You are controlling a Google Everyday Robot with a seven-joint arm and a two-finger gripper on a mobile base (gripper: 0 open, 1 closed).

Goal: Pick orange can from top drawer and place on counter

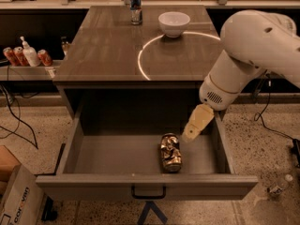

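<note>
Counter spreads above the open top drawer, inside whose right side my gripper hangs, fully open, just beside the orange can lying on the drawer floor.

The top drawer stands open, with free floor left of the orange can. The gripper hangs just right of the can, close to the drawer's right wall. On the counter, a bowl and what looks like a tall can occupy the far edge.
</note>
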